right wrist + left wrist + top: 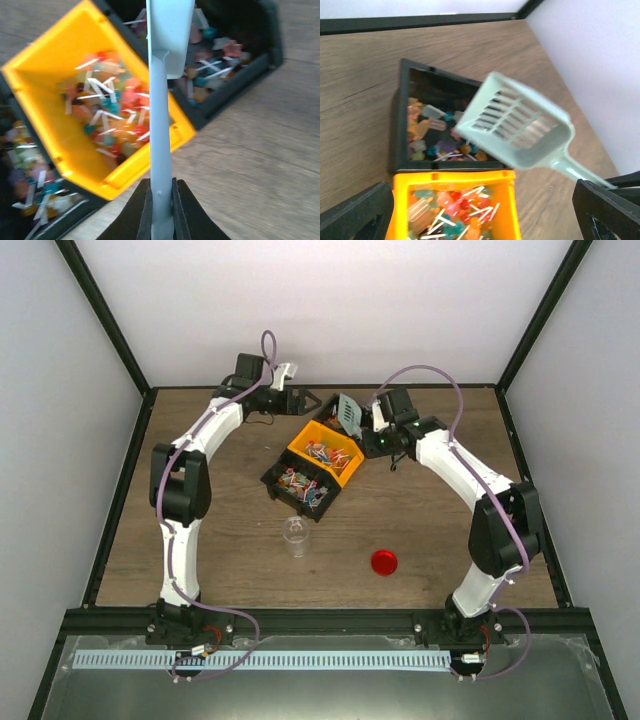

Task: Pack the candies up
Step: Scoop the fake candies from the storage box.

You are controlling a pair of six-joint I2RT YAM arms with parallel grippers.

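The candies [322, 454] are small sweets in mixed colours lying in a yellow bin [300, 440] and a black bin [272, 478] at mid-table. My right gripper [374, 426] is shut on the handle of the teal slotted scoop [347, 412]; in the right wrist view the gripper [161, 200] holds the scoop's head above the far black bin. My left gripper [303, 400] is open and empty behind the bins. In the left wrist view it [482, 205] hovers near the far black bin, with the scoop [517, 127] beside it; no candy shows in the scoop.
A clear empty cup [294, 536] stands in front of the bins. A red round lid [384, 561] lies at front right. Another black bin with candies [235, 75] sits beyond the yellow one. Black frame rails edge the wooden table [450, 530].
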